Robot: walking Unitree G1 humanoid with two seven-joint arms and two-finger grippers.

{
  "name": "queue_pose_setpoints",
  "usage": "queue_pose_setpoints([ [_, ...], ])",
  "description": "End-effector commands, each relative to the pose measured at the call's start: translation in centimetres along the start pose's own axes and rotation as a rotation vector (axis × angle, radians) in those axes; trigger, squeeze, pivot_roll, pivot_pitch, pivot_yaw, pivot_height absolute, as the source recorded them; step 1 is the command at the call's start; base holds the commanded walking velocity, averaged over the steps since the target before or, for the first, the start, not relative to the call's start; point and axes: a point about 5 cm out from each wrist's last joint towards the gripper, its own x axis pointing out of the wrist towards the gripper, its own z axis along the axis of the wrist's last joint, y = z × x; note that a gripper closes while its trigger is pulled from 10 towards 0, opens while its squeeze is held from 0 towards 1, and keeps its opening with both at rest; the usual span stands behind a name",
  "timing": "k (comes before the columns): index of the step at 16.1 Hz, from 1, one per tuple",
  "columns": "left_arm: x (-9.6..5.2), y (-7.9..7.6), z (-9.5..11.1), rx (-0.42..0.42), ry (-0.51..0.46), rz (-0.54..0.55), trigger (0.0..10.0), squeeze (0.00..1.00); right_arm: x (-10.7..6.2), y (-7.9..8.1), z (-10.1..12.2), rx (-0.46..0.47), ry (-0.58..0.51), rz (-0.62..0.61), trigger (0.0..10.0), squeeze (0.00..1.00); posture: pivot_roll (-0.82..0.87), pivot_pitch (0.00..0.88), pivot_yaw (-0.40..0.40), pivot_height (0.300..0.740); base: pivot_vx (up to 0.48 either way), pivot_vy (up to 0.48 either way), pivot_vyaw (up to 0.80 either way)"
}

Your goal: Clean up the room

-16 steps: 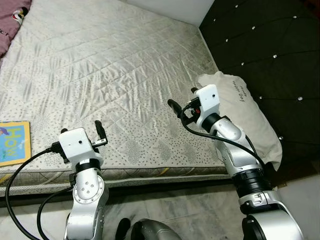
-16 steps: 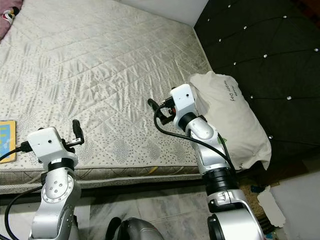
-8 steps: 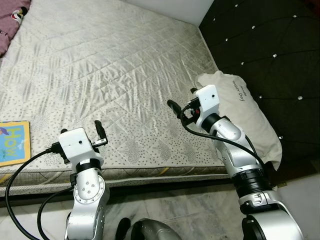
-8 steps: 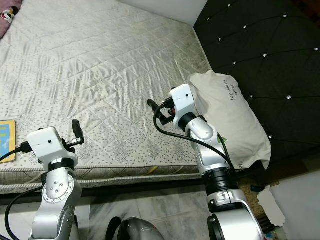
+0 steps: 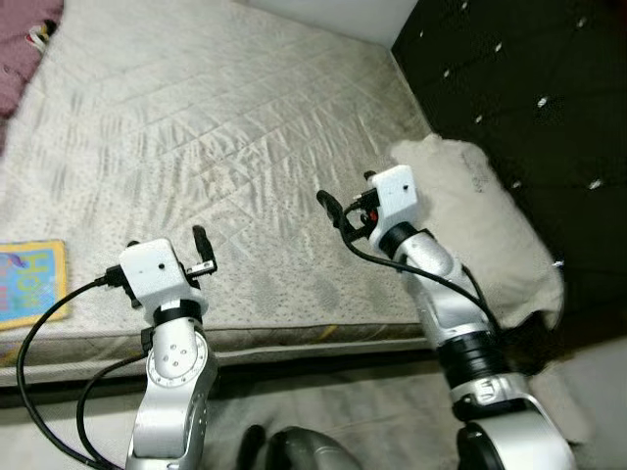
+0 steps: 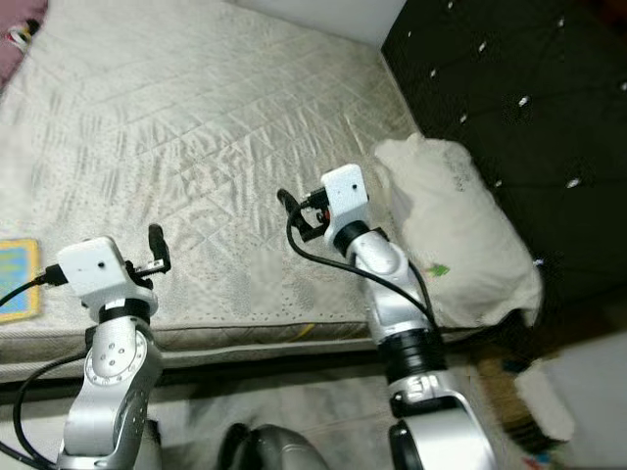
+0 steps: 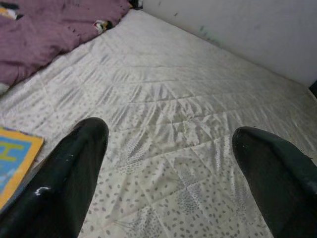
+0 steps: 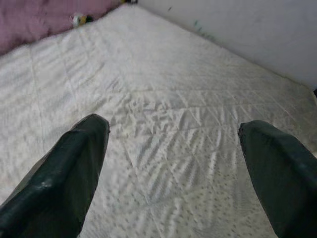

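Both claws apart and empty over the mattress (image 5: 245,127), left gripper (image 5: 203,250) nearest the book (image 5: 29,284), so I'd say a reach left comes next.

The head views have gone blurred and the whole scene has slid a little, so the camera itself is moving. Against the mattress (image 5: 225,127), the right gripper (image 5: 345,208) now sits slightly further toward the upper left of the frame than half a second ago, and the left gripper (image 5: 202,251) sits a touch higher, with the book (image 5: 29,284) lower at the left edge.
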Motion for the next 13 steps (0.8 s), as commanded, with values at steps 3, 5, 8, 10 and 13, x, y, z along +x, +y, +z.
queue_pose_setpoints([
  [3, 0.6, -0.4, 1.0, 0.020, -0.013, -0.059, 10.0, 0.00, -0.5, -0.6, -0.2, 0.047, -0.025, -0.111, 10.0, 0.00, 0.11, 0.094, -0.181, 0.740, 0.000, 0.000, 0.00],
  [5, 1.0, 0.8, 0.7, 0.067, -0.001, -0.076, 10.0, 0.00, -0.5, -0.6, -0.4, 0.062, -0.035, -0.148, 10.0, 0.00, 0.12, 0.080, -0.139, 0.740, 0.000, 0.000, 0.00],
  [8, 1.4, 2.2, 0.3, 0.077, 0.016, -0.064, 10.0, 0.00, -0.8, -0.5, -1.2, 0.072, -0.026, -0.170, 10.0, 0.00, 0.14, 0.038, -0.090, 0.740, 0.000, 0.000, 0.00],
  [10, 1.5, 2.3, 0.2, 0.075, 0.024, -0.063, 10.0, 0.00, -0.9, -0.6, -1.7, 0.080, -0.019, -0.192, 10.0, 0.00, 0.14, 0.023, -0.067, 0.740, 0.000, 0.000, 0.00],
  [13, 1.8, 2.1, -0.1, 0.110, 0.048, -0.132, 10.0, 0.00, -1.4, -0.8, -2.2, 0.117, -0.040, -0.281, 10.0, 0.00, 0.14, 0.000, 0.015, 0.740, 0.000, 0.000, 0.00],
])
